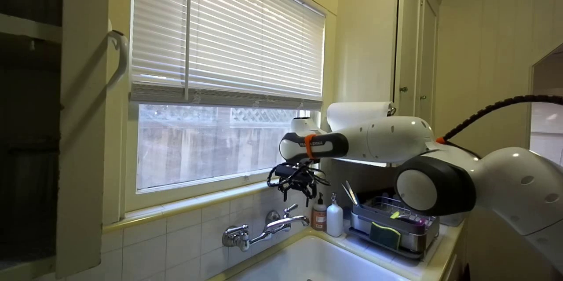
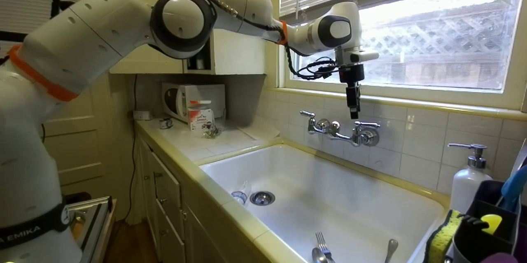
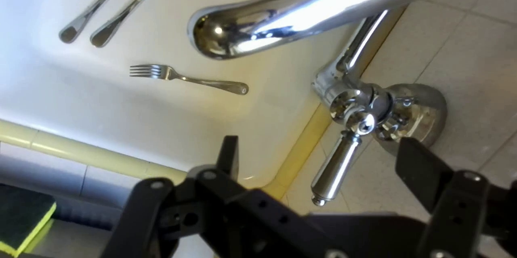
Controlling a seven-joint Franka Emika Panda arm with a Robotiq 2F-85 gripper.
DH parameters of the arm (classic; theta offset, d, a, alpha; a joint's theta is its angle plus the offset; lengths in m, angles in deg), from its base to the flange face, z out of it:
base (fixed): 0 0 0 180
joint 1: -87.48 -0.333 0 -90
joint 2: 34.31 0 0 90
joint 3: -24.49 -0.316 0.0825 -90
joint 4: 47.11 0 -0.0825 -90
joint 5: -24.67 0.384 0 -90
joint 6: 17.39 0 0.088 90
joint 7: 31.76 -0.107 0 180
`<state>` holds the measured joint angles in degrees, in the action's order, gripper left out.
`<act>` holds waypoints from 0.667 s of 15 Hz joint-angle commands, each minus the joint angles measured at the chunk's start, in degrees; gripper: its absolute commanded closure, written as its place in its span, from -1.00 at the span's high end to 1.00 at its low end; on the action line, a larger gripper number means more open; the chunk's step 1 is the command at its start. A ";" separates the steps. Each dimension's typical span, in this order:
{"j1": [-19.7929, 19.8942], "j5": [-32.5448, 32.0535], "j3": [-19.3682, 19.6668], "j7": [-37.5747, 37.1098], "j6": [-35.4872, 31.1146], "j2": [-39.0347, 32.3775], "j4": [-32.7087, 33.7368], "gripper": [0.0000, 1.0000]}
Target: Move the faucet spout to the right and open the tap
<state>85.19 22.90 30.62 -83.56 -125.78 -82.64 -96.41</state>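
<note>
The chrome faucet spout (image 3: 299, 11) crosses the top of the wrist view, its rounded end over the white sink (image 3: 161, 120). In an exterior view the spout (image 1: 299, 220) reaches out from the wall faucet. A stubby chrome handle (image 3: 335, 167) points down the wrist view, between and beyond my open fingers (image 3: 319, 148). This handle (image 2: 368, 124) also shows in an exterior view, just below my fingertips (image 2: 354, 115). The other handle (image 2: 308, 114) is farther along the wall. My gripper (image 1: 296, 199) points down above the faucet, empty, apparently touching nothing.
A fork (image 3: 194, 80), another fork (image 3: 133, 9) and a spoon (image 3: 95, 5) lie in the sink. A white soap bottle (image 1: 335, 219), a brown bottle (image 1: 319, 217) and a dish rack (image 1: 391, 224) with a sponge (image 1: 385, 235) stand beside it. The window sill (image 1: 193, 202) runs behind the gripper.
</note>
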 commanded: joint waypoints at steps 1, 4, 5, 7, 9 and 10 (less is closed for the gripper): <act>1.87 3.58 -0.10 -8.53 2.83 -6.61 10.50 1.00; 2.86 4.68 0.12 -15.99 2.09 -9.60 14.56 1.00; 3.10 4.82 0.26 -18.65 1.97 -10.19 15.37 1.00; 3.24 4.41 0.78 -24.46 1.65 -11.50 16.76 1.00; 3.45 4.23 1.18 -30.14 1.47 -12.43 17.76 1.00; 3.48 4.14 1.39 -33.02 1.16 -12.97 18.27 1.00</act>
<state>88.35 26.03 31.16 -108.68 -125.29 -92.11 -83.14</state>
